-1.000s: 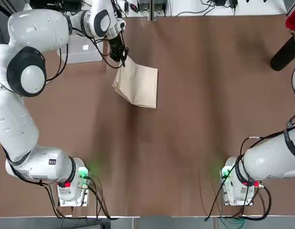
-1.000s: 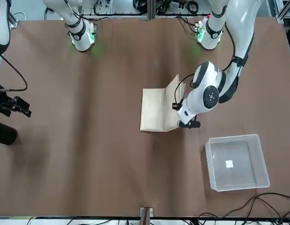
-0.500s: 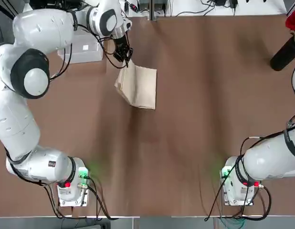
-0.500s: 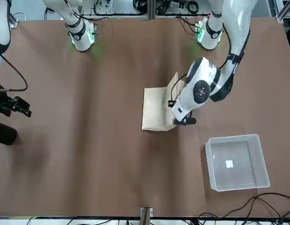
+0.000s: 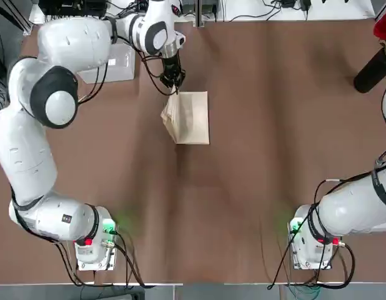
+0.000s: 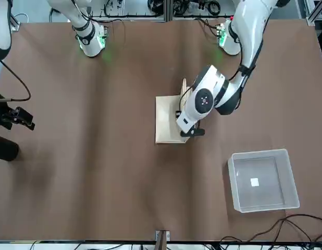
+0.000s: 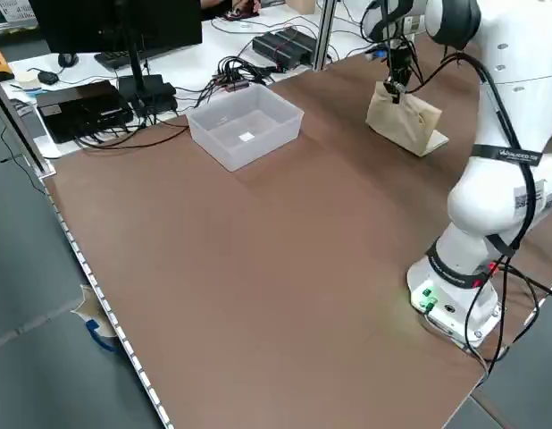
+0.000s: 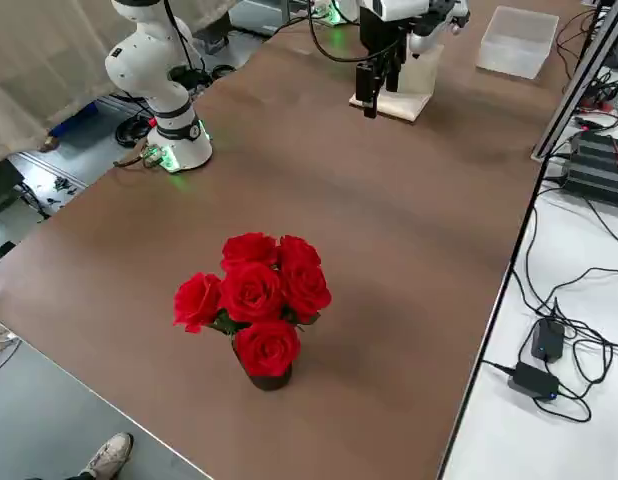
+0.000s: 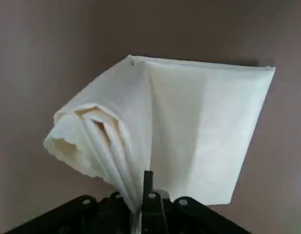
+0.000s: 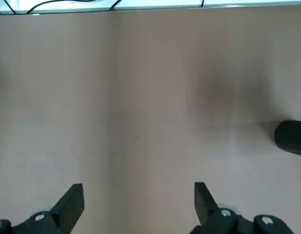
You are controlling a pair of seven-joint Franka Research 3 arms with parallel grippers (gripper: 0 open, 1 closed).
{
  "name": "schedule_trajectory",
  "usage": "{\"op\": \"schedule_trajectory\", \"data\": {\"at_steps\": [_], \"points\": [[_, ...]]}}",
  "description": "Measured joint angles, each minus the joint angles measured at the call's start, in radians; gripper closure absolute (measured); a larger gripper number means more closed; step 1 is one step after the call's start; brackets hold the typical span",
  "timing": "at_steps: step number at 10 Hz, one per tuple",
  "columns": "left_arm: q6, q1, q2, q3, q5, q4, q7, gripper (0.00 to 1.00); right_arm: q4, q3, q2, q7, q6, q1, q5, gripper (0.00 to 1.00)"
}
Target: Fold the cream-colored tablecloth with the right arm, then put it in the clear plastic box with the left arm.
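The folded cream-colored tablecloth (image 5: 192,119) lies at the far middle of the table, one edge lifted off the surface. My left gripper (image 5: 175,84) is shut on that raised edge, and the wrist view shows the layered folds (image 9: 189,126) hanging from the closed left gripper (image 9: 148,195). Seen from the front, the tablecloth (image 6: 166,120) sits left of the clear plastic box (image 6: 262,179), which holds only a small white label. In the top view the box (image 5: 121,62) is partly behind the left arm. My right gripper (image 10: 138,204) is open over bare table at the right side.
A dark vase of red roses (image 8: 254,300) stands near the far right edge, the roses (image 5: 383,25) showing at the top view's corner. Cables and electronics (image 7: 124,98) lie beyond the far edge. Both arm bases (image 5: 96,240) stand at the near edge.
The left gripper has swung rightward, away from the box, taking the pinched edge with it. The cloth has shifted and bunched with it. The right arm has not moved.
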Motion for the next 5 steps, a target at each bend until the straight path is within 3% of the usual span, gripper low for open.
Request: {"op": "schedule_trajectory", "data": {"at_steps": [5], "points": [[0.027, -0.042, 0.097, -0.003, 0.003, 0.101, -0.024, 0.93, -0.001, -0.002, 0.0, 0.0, 0.0, 0.0, 0.0, 0.0]]}}
